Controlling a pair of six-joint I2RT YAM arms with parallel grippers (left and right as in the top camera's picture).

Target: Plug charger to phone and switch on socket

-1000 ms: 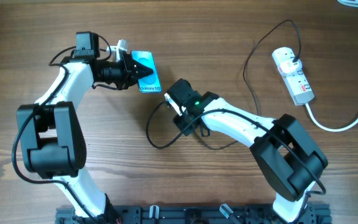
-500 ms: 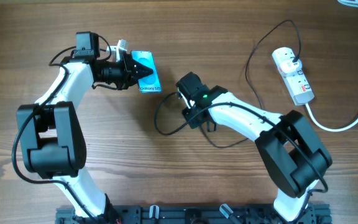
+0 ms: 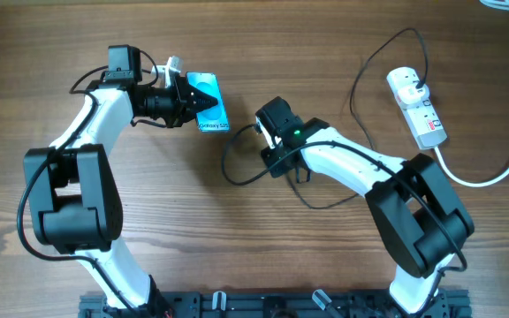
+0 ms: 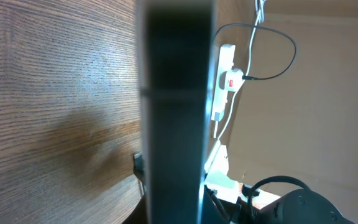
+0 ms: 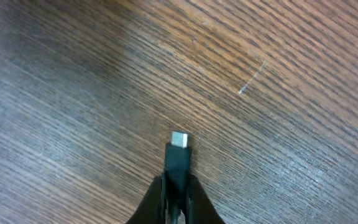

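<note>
Wooden table [image 3: 263, 265]: left gripper [image 3: 194, 100] clamps the phone [image 3: 214, 115], right gripper [image 5: 178, 190] pinches the charger [image 5: 178, 155], socket [image 3: 417, 108] well apart.

Black charger [image 5: 178, 155] pinched in right gripper [image 5: 178, 182], silver connector tip pointing away, over wood-grain table [image 5: 73, 93]. Faint pale scratch [image 5: 252, 81] up-right of tip.
</note>
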